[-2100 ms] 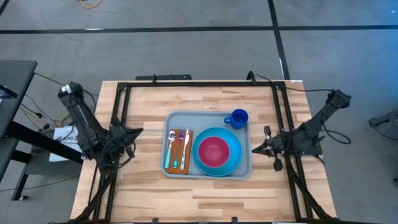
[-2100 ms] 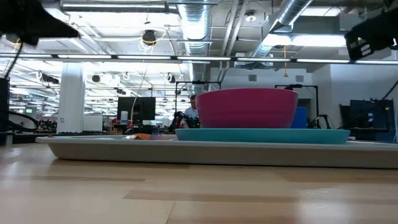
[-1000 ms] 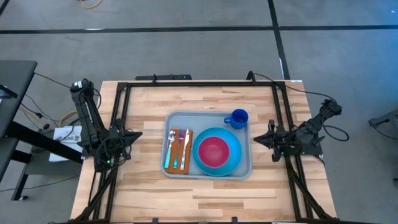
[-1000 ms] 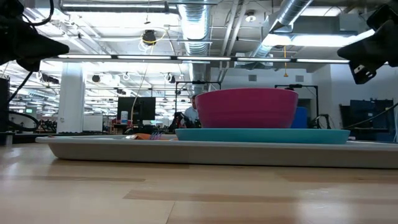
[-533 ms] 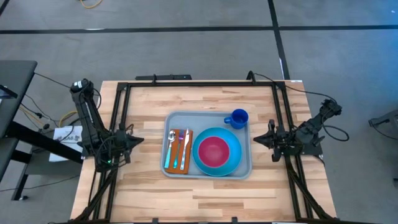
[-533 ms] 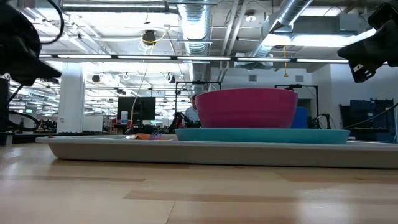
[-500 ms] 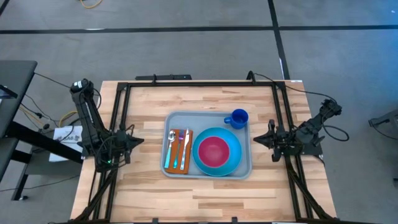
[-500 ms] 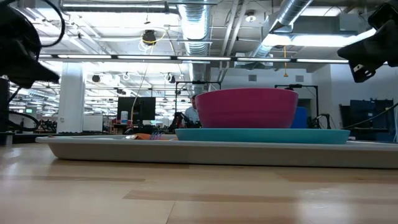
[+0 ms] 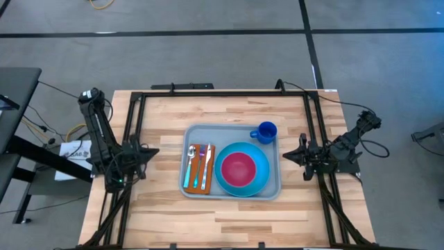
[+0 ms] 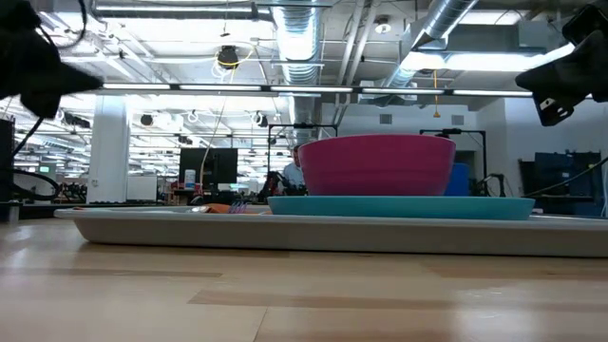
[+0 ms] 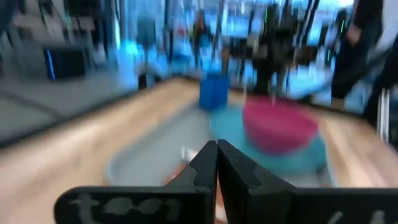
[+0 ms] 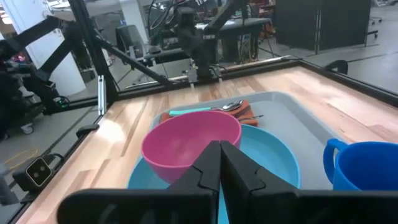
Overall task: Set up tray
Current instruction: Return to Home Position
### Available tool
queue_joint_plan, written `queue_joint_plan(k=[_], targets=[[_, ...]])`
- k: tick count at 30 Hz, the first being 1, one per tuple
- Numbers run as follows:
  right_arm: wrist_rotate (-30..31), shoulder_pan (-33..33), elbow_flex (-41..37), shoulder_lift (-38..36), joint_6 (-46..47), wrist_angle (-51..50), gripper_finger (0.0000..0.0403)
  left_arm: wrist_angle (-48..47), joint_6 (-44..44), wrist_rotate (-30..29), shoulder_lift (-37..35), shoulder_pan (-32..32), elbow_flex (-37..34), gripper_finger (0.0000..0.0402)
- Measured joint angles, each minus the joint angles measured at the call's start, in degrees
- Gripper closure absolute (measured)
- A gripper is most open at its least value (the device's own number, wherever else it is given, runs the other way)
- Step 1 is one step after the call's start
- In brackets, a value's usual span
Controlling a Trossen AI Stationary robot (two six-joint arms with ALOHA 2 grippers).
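Jaws are sitting pinched together, gripping nothing, on both the left gripper (image 9: 148, 154) and right gripper (image 9: 286, 157) — the tray (image 9: 201, 132) is lying mid-table between them, long axis running arm to arm, right gripper nearer.

no clearly legible text, only a white paper with printed lettering near the left arm

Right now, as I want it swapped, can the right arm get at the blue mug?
Probably yes: the right gripper sits shut beside the right edge of the tray, and the mug stands in the tray corner nearest it, nothing between them.
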Motion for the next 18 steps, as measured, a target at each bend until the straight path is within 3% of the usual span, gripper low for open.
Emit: queue_joint_plan(k=[3, 6, 9, 14, 18], targets=[[0.0, 0.0, 0.0, 0.0, 0.0, -0.01, 0.0403, -0.85, 0.36, -5.54, -0.02, -0.4, 0.73, 0.0401], [0.0, 0.0, 0.0, 0.0, 0.0, -0.02, 0.0403, -2.9, 0.34, -5.72, -0.03, -0.41, 3.49, 0.0401], [0.0, 0.0, 0.0, 0.0, 0.0, 0.0, 0.0403, 0.96, 2.81, -4.08, 0.0, -0.65, 5.6, 0.0402], [-0.02, 0.0, 0.0, 0.0, 0.0, -0.02, 0.0403, 20.69, 15.92, 4.88, 0.08, -0.65, 9.57, 0.0401], [-0.02, 0.0, -0.02, 0.0, 0.0, 0.0, 0.0403, 46.81, 43.45, 13.13, 1.98, 0.3, 10.32, 0.0401]])
